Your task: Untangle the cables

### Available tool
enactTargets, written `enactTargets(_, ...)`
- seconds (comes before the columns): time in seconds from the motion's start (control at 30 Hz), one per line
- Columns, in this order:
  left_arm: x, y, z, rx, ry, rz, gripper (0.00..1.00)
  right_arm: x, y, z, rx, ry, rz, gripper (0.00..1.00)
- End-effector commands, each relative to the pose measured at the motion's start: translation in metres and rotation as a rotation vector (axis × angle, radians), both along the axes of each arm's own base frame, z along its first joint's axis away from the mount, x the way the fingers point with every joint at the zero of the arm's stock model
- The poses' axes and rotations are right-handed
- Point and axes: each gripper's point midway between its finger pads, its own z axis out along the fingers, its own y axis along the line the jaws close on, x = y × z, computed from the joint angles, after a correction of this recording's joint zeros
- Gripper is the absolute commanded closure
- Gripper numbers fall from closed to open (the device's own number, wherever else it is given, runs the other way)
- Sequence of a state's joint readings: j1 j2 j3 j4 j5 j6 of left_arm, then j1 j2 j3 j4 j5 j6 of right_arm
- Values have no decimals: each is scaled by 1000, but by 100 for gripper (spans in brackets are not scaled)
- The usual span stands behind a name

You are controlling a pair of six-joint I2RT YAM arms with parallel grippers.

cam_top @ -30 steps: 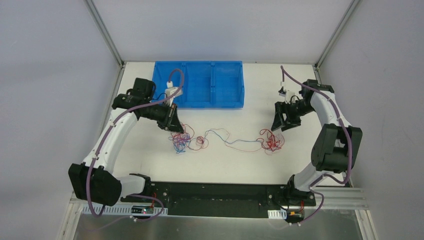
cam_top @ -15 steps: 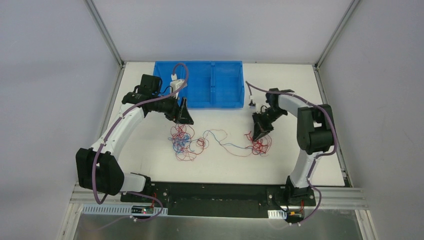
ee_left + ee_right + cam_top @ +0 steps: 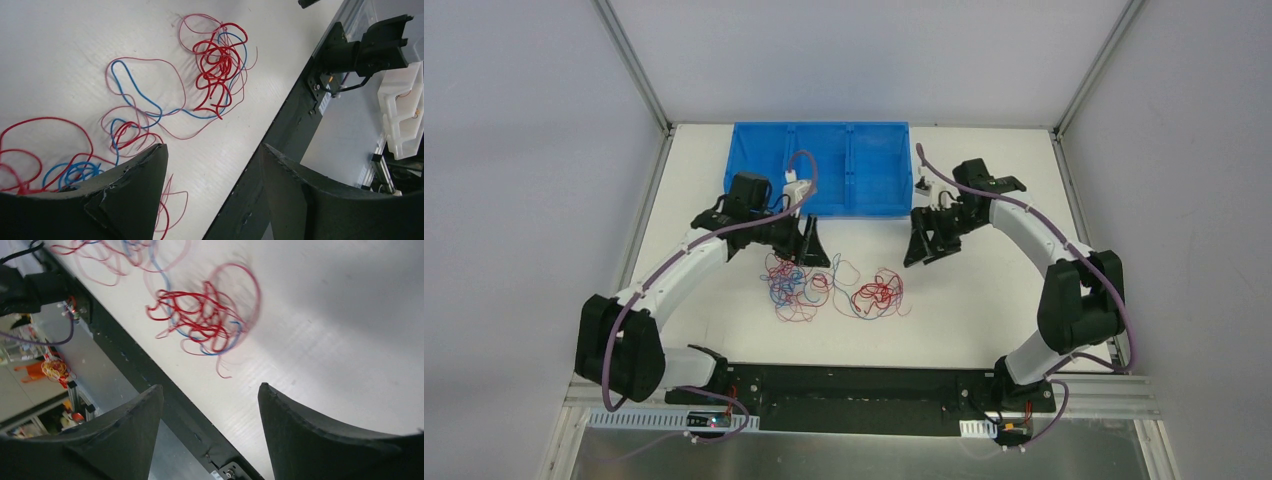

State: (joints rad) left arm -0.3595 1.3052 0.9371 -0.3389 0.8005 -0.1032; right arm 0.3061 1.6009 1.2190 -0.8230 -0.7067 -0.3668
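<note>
- The left clump of thin, curly red and blue wires runs off the left wrist view's edge and under the black left gripper finger.
- In the right wrist view, the red knot is blurred and the top strands are cropped.
- Overhead, the crossings are too fine to trace.

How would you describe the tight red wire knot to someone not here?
Start at the blue bin at the far side of the table. In front of its right end lies the knot. Unlike the looser pile to its left, streaked with blue, it is dense and almost all red.
</note>
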Motion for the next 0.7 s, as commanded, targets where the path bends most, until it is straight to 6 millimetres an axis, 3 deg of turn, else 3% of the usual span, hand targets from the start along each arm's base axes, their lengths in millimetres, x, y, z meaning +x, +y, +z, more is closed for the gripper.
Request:
enactTargets(0.0,10,-37,-20,-6,8,-4,32,-15,-26,-31,-140,143,-93,29)
enactTargets(0.2,-3,-81,-59,15,90,-58,28,22,-13,-44,-155,126,-223,34)
enactTargets(0.47,-12,-116,-98,89,94,-110,25,36,2,-69,-176,112,-243,38)
enactTargets(0.57,-10,-120,-107,96,105,-108,31,39,12,-75,-176,106,-228,37)
enactTargets(0.67,-14,-117,-114,92,91,-121,44,39,23,-81,-184,107,-200,37)
